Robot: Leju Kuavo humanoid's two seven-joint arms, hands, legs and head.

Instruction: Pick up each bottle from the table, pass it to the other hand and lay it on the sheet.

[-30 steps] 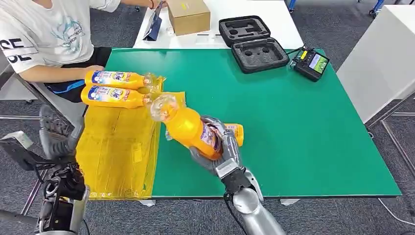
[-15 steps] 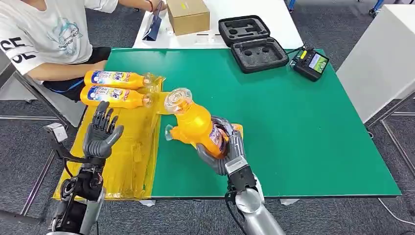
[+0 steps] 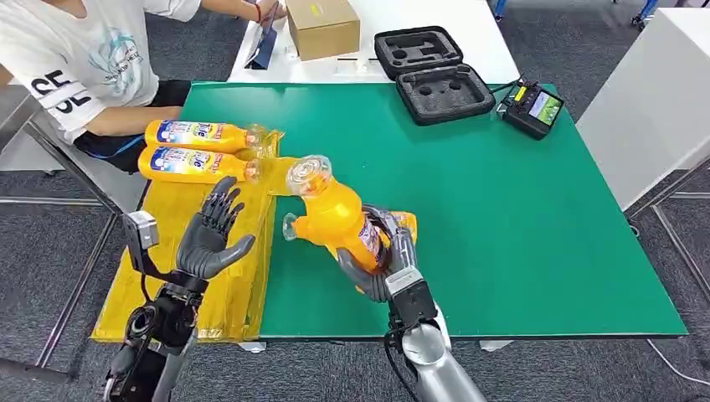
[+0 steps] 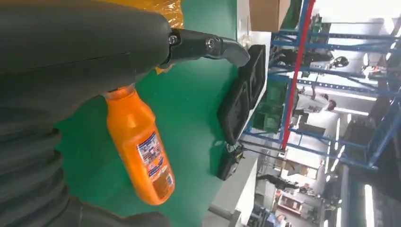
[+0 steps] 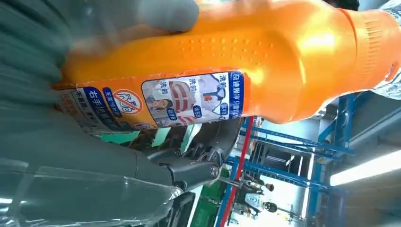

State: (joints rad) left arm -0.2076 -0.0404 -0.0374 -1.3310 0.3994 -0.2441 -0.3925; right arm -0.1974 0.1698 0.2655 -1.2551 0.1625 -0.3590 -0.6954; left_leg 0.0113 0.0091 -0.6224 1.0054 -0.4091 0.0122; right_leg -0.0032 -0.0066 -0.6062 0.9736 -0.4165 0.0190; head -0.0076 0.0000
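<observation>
My right hand (image 3: pixel 381 261) grips an orange bottle (image 3: pixel 336 219) by its lower body and holds it tilted above the green mat (image 3: pixel 519 218), its clear-wrapped cap (image 3: pixel 307 174) pointing toward the yellow sheet (image 3: pixel 172 201). Its label (image 5: pixel 189 99) is close up in the right wrist view. My left hand (image 3: pixel 214 239) hovers over the sheet, open and palm up, a short gap left of the bottle. Two more orange bottles (image 3: pixel 197 134) (image 3: pixel 194 164) lie side by side at the sheet's far end. Another orange bottle (image 3: pixel 407 224) lies on the mat behind my right hand. The left wrist view shows an orange bottle (image 4: pixel 142 151) beyond my fingers (image 4: pixel 208 45).
A person (image 3: pixel 75 59) sits at the table's far left corner, close to the sheet. A black foam case (image 3: pixel 435 75) and a controller (image 3: pixel 533 107) lie at the far right of the mat. A cardboard box (image 3: pixel 322 25) stands beyond, and a white table (image 3: pixel 661 84) is at the right.
My left hand has moved from the left over the sheet toward the bottle, palm open. My right hand has shifted the bottle slightly right and more upright.
</observation>
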